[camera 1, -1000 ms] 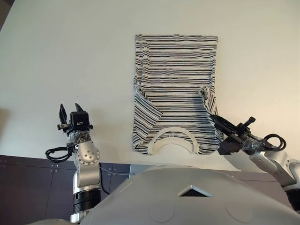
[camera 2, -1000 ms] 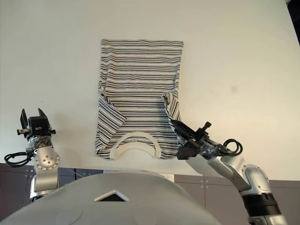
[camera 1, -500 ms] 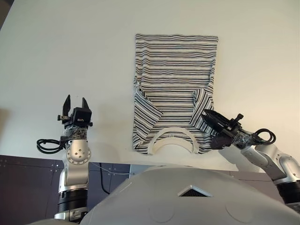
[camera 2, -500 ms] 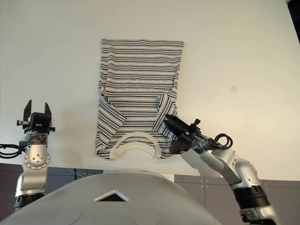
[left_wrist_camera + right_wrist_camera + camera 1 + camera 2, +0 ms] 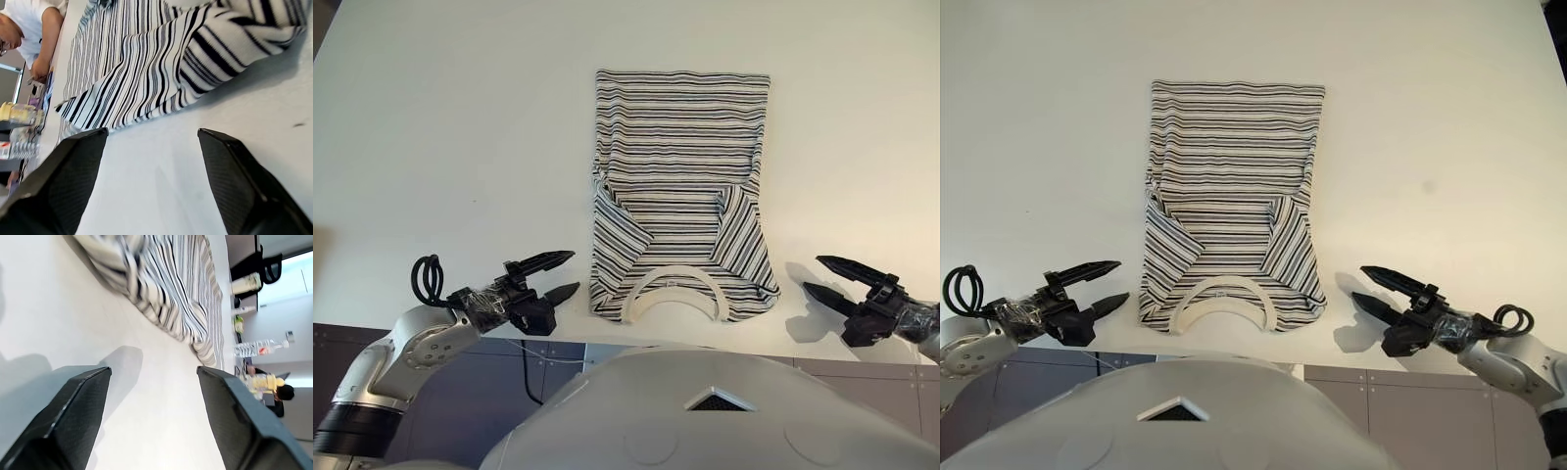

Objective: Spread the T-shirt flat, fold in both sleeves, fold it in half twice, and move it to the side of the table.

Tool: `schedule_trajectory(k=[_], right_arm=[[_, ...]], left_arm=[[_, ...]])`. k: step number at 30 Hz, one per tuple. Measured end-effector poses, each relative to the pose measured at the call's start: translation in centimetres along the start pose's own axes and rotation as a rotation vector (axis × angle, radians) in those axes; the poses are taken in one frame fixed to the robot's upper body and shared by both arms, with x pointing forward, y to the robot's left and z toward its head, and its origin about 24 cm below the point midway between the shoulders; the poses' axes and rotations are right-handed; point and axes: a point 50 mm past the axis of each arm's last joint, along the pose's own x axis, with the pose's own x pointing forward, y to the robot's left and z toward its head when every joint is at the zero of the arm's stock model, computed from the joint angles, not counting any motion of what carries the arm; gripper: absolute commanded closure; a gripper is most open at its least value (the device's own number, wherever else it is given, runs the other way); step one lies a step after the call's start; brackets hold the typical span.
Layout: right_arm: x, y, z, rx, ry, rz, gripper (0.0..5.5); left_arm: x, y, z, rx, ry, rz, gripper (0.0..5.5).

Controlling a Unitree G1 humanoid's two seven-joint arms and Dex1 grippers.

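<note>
T-shirt [image 5: 680, 137]: black/grey/white stripes, flat on the white table [image 5: 431, 127], roughly centred in front of the robot. Hem on the far side, collar [image 5: 673, 287] toward the robot, close to the near table edge

Both sleeves are folded in over the body. The sleeve on robot's left [image 5: 619, 233] and the sleeve on robot's right [image 5: 741, 235] each lie as an angled flap on the chest just beyond the collar. They don't overlap, and striped chest shows between them. Body not folded in half; the far part is a clean rectangle, with a slight pucker on the left side edge by the sleeve fold

left gripper [image 5: 574, 270]: low over the near table edge, just left of the shirt's near-left corner, tips pointing toward it. Jaws spread, nothing between them, not touching fabric. In the left wrist view the fingers [image 5: 68, 181] straddle bare tabletop, shirt edge just ahead of the tips

right gripper [image 5: 812, 273]: low by the near table edge, right of the shirt's near-right corner, bare table in between, tips aimed toward the shirt. Jaws spread wide, empty. The right wrist view shows the shirt edge farther off and clear bottles [image 5: 259, 348] in the room beyond the table
</note>
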Motion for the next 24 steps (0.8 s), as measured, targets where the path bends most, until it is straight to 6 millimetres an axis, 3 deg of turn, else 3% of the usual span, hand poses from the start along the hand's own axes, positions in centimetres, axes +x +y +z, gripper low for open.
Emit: schedule_trajectory(k=[7, 17, 20, 24], right_arm=[[3.3, -1.4, 1.4, -0.057, -0.193, 0.105, 2.28], [4.8, -2.7, 0.4, -0.081, -0.220, 0.154, 2.28], [5.1, -2.7, 0.4, -0.086, -0.231, 0.165, 2.80], [5.7, -2.6, 0.6, -0.091, -0.258, 0.188, 3.72]], left_arm=[[0.7, -0.3, 1.0, 0.027, -0.114, -0.106, 2.05], [2.7, 0.9, 0.3, 0.128, -0.198, -0.091, 2.05], [3.0, 0.9, 0.3, 0.142, -0.227, -0.096, 2.34], [3.3, 0.3, 0.2, 0.137, -0.247, -0.101, 3.23]])
